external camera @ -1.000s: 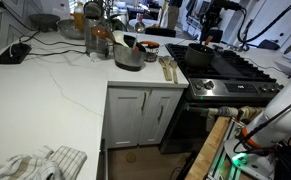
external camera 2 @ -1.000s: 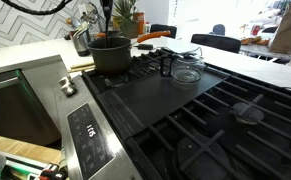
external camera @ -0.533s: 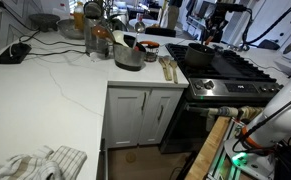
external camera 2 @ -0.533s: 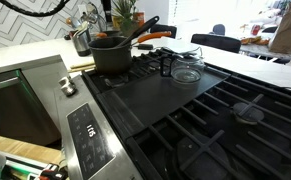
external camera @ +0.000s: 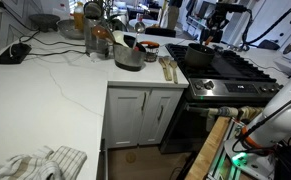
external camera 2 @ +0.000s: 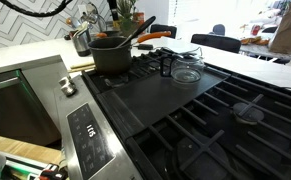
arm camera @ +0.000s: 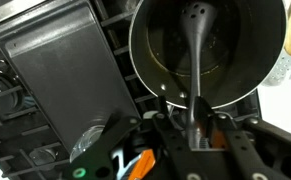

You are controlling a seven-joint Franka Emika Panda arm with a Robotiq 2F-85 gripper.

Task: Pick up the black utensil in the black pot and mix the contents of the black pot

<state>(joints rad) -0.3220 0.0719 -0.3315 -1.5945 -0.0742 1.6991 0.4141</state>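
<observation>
The black pot (external camera 2: 107, 57) stands on a front burner of the stove; it also shows in the other exterior view (external camera: 198, 53) and fills the top of the wrist view (arm camera: 155, 60). The black utensil (arm camera: 198, 50) lies with its slotted head inside the pot, its thin handle running over the rim. In an exterior view the handle (external camera 2: 141, 30) slants up out of the pot. My gripper (arm camera: 196, 118) is not holding the handle, which leans on the rim. The arm (external camera: 217, 20) hangs over the pot.
A glass carafe stands on the griddle plate beside the pot. A steel pot and pale tan utensils (external camera: 168, 68) sit on the white counter (external camera: 65, 85). The stove's control panel (external camera 2: 90, 130) is at the front. A cloth (external camera: 35, 165) lies nearby.
The utensil's handle now slants up out of the pot; a second ago it stood more upright. The pot has not moved.
</observation>
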